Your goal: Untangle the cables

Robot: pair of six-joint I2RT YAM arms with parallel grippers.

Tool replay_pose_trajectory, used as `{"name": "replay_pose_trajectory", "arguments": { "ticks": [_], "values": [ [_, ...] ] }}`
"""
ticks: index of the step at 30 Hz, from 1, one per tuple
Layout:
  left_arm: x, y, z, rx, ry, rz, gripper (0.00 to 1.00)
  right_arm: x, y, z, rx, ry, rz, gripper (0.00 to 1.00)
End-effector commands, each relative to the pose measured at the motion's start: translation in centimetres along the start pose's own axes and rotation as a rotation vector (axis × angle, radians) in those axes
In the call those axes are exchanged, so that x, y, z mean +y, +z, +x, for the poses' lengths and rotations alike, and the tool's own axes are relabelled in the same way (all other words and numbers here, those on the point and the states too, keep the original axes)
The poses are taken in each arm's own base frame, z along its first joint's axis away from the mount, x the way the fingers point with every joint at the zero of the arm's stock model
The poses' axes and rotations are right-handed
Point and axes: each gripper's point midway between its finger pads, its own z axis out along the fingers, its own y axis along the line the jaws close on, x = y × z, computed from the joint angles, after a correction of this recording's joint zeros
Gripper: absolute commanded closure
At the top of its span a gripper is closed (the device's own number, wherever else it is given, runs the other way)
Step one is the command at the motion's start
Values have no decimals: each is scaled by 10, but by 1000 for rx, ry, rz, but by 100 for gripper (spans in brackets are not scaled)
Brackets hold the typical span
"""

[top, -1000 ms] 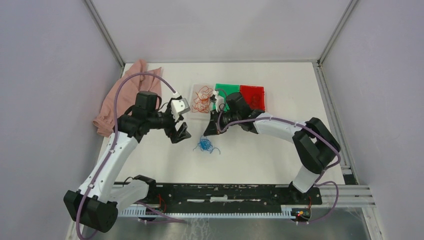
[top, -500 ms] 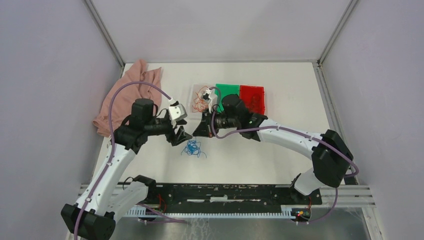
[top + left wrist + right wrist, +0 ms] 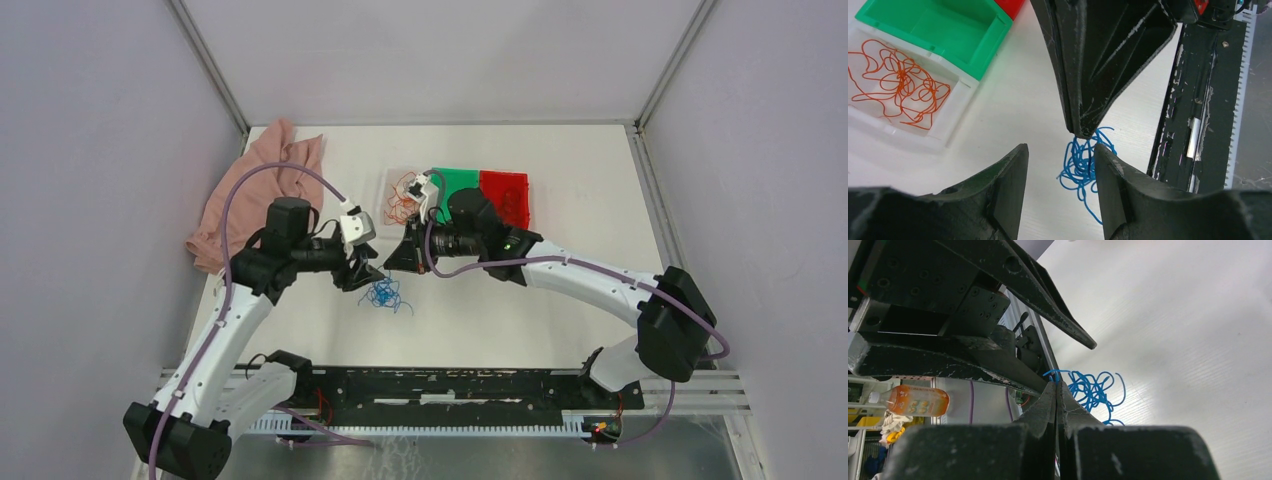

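While the right end effector (image 3: 1055, 385) pinches blue cable (image 3: 1088, 389), left end effector (image 3: 1060, 150) gapes open.

Pale lilac-grey walls (image 3: 100, 150) are closing in a white table (image 3: 500, 330) on three sides, metal corner posts (image 3: 207, 60) slanting through the upper left and upper right. Soft even light is falling; a black rail (image 3: 450, 385) is running along the bottom, above what may be bare metal flooring (image 3: 450, 455).

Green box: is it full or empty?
Empty, as far as it shows: the green box has a bare floor. The orange wires lie in the clear tray beside it.
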Motion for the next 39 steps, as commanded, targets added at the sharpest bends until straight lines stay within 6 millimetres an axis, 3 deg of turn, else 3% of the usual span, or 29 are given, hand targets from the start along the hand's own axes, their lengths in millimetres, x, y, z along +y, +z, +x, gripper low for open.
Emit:
{"name": "replay_pose_trajectory", "arguments": {
  "ticks": [1,4,8,14,17,22,27,34,37,39],
  "values": [
    [13,-4,-33,-67,101,-18,44,32,-9,-32,-89,-49,-70,100],
    [11,-2,-33,-68,85,3,52,37,-9,-35,-96,-47,-81,100],
    [6,-2,-28,-63,86,16,70,44,-12,-39,-115,-36,-100,100],
    [3,-5,-27,-67,96,12,75,58,-17,-44,-132,-23,-144,100],
    [6,-6,-35,-94,108,-10,73,66,-18,-45,-135,-15,-169,100],
    [-1,-10,-45,-146,114,-6,54,75,-17,-44,-128,-12,-189,100],
    [-5,-13,-50,-178,120,-10,54,78,-15,-42,-126,-2,-194,100],
    [-12,-15,-59,-224,83,5,75,87,-15,-44,-158,56,-265,96],
    [-12,-15,-64,-248,35,6,88,88,-16,-44,-179,75,-291,91],
    [-14,-15,-66,-261,-26,12,92,88,-16,-43,-191,84,-299,80]
  ]
}}
